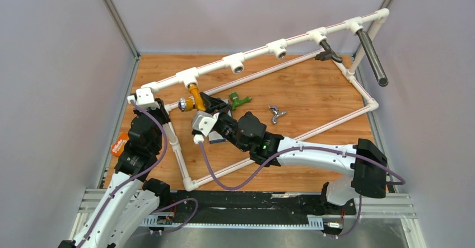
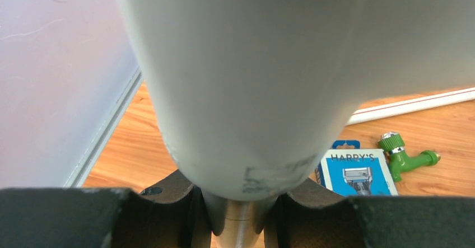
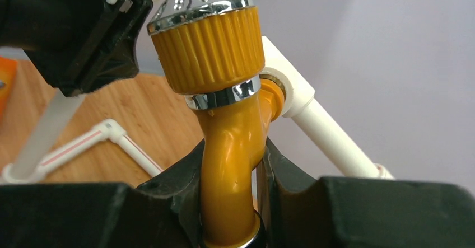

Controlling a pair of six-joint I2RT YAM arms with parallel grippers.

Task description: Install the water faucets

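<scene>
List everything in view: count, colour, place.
pipe frame: one, white, standing on the table
yellow faucet: one, yellow-orange, at a fitting near the frame's left end
green faucet: one, green, lying on the table
chrome faucet: one, silver, right of the green one
razor pack: one, blue, beside the green faucet
bar: one, dark, frame's far right corner
orange object: one, table's left edge
table: one, wood
left gripper: closed on the frame's pipe
right gripper: closed on the yellow faucet
</scene>
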